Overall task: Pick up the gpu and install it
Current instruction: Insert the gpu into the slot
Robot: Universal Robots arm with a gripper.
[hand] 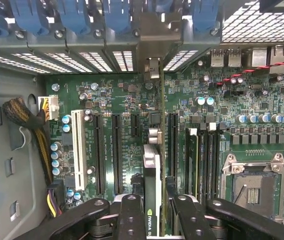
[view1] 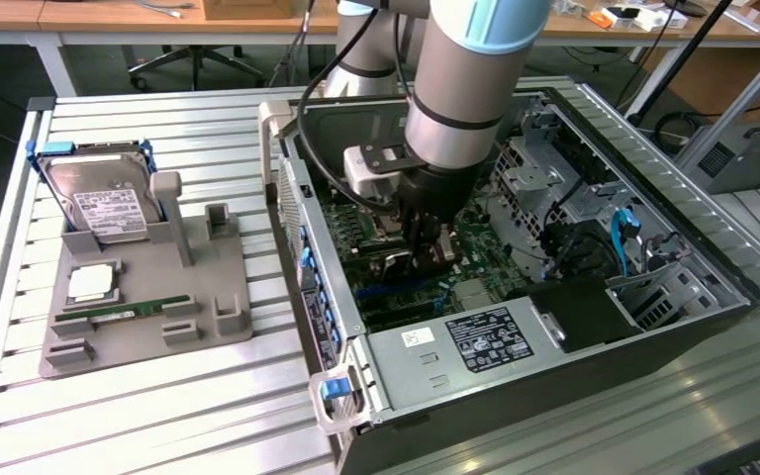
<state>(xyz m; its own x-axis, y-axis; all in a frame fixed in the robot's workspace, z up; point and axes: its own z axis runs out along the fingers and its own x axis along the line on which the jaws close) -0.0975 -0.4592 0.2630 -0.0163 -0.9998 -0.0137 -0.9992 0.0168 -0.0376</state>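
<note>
Claw (hand: 154, 210) fingers (hand: 131, 215) are gripping the gpu (hand: 152, 185) edge-on, its long axis running up the wrist frame's centre along the motherboard (hand: 222, 130) slots, inside the computer case (view1: 697, 247).

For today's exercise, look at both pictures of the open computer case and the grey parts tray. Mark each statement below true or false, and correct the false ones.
1. The gripper holds the gpu edge-on over the motherboard. True.
2. The hard drive is inside the computer case. False: it stands in the grey tray on the exterior view's left.
3. The gpu lies in the tray. False: it is between the fingers inside the case.
4. A small green memory stick lies in the tray. True.
5. The processor socket on the motherboard is visible. True.
</note>
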